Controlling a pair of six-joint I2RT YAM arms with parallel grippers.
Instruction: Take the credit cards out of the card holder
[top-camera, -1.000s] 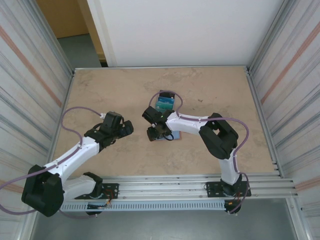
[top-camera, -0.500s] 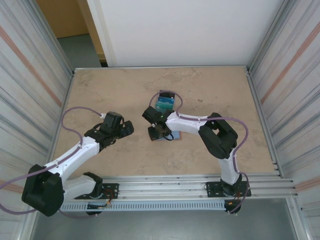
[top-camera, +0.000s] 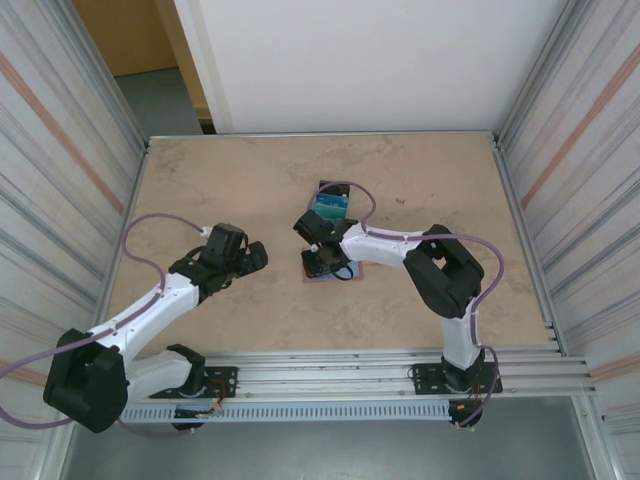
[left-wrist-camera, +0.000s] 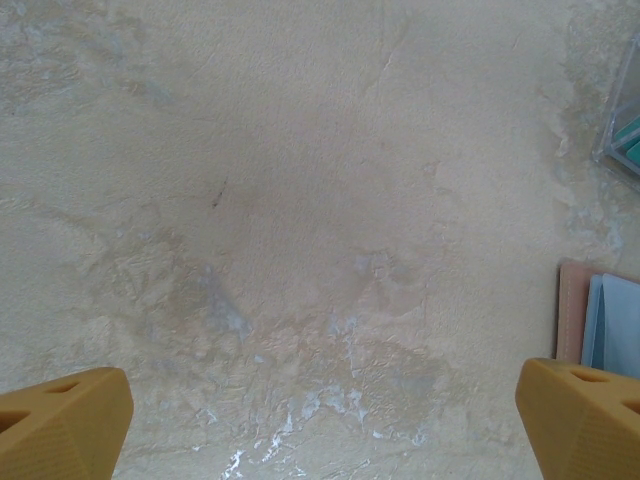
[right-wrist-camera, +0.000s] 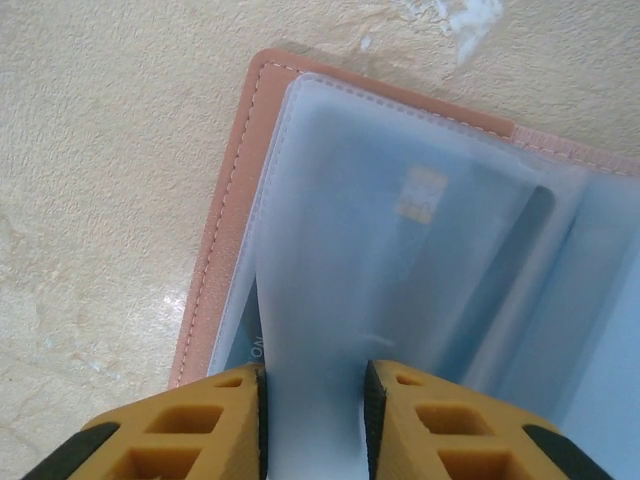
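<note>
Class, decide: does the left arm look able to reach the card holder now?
Probably yes: only bare table lies between the left arm and the card holder, though the right arm's jaws are parted over its sleeve.

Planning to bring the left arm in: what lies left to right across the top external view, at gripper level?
left gripper → bare table → right gripper, at the card holder → right arm's elbow
</note>
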